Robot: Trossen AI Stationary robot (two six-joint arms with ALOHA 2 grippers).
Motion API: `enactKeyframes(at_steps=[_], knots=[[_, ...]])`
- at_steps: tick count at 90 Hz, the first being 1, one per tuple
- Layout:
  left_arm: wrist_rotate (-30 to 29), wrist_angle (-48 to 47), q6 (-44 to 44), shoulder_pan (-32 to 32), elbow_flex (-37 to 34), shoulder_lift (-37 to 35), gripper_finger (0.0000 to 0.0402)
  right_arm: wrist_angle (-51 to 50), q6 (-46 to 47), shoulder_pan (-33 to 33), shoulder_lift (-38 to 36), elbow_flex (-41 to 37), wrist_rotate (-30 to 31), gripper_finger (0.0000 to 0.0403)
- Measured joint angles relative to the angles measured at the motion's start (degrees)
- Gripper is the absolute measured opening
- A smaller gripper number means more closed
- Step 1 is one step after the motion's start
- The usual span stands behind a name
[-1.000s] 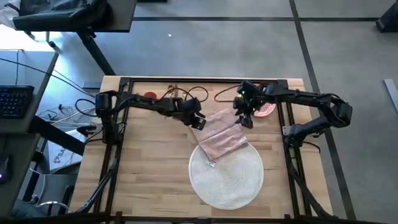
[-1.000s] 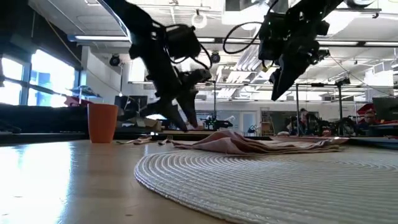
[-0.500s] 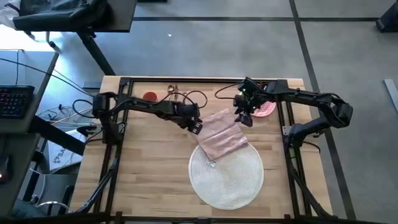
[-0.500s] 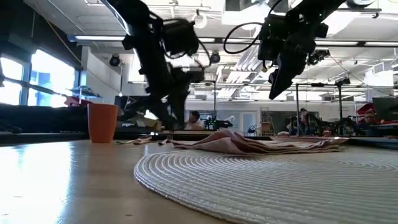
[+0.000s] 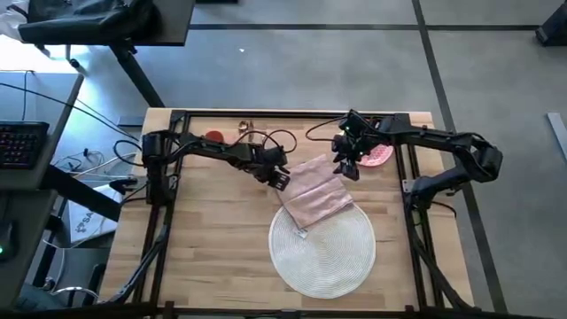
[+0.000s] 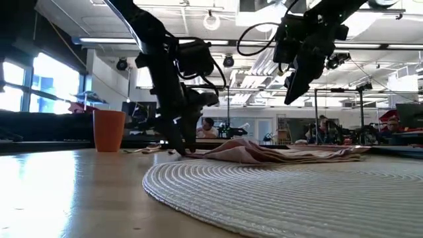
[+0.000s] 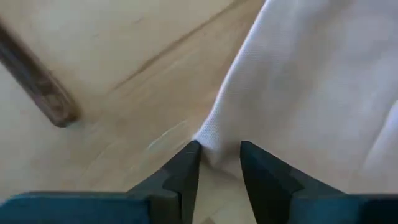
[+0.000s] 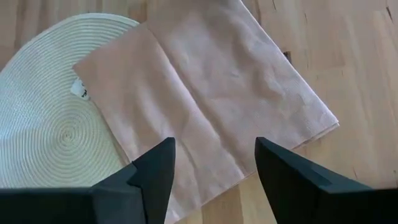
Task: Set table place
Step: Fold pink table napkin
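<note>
A beige-pink napkin (image 5: 314, 190) lies flat on the table (image 5: 213, 239), its near part over the far edge of the round white woven placemat (image 5: 323, 252). My left gripper (image 5: 280, 180) is down at table level at the napkin's left corner (image 7: 208, 134). Its fingers are narrowly apart, one on each side of that corner. My right gripper (image 5: 347, 168) hangs open above the napkin's (image 8: 211, 87) far right part, touching nothing. An orange-red cup (image 5: 214, 136) and gold cutlery (image 5: 246, 128) sit at the far edge, and a pink patterned plate (image 5: 381, 155) lies under my right arm. My left gripper comes slanting down from the table's left, and its fingertips (image 7: 194, 152) stand on either side of the napkin's left corner, which lies on the wood. I cannot tell whether they touch the cloth.
Black frame bars run along the table's left (image 5: 164, 204) and right (image 5: 414, 213) sides. Bare wood lies left of the placemat (image 6: 277, 192) and toward the near edge. In the low view the cup (image 6: 109, 130) stands far left, beside the cutlery (image 6: 155, 149).
My left gripper has gone a little toward the table's left edge and come down from above the table onto the wood at the napkin's left corner. The napkin has stayed where it was.
</note>
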Motion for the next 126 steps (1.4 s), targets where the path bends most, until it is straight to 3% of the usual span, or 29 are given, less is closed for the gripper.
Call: enactKeyframes(at_steps=[20, 33, 61, 88, 126], knots=[[-0.1, 3.7, 1.7, -0.4, 0.0, -0.2, 0.0007, 4.2, -4.0, -0.2, 1.0, 0.0, 0.0, 0.0200], [-2.6, 9.1, 6.7, -1.9, 0.0, -1.8, 0.0002, 9.2, -8.8, -2.2, 5.5, 0.0, 0.3, 0.0200], [-3.6, 21.1, 28.6, -9.1, 0.0, -4.8, 0.0000, 10.8, -17.3, -3.4, 15.6, 0.0, 0.5, 0.0200], [-4.8, 19.4, 28.3, -13.3, 0.0, -4.7, 0.0000, 11.5, -27.3, -1.4, 16.2, 0.0, 7.2, 0.0200], [-4.8, 19.1, 28.4, -13.3, 0.0, -4.7, 0.0000, 19.2, -35.0, 1.3, 16.8, 0.1, 6.8, 0.0200]])
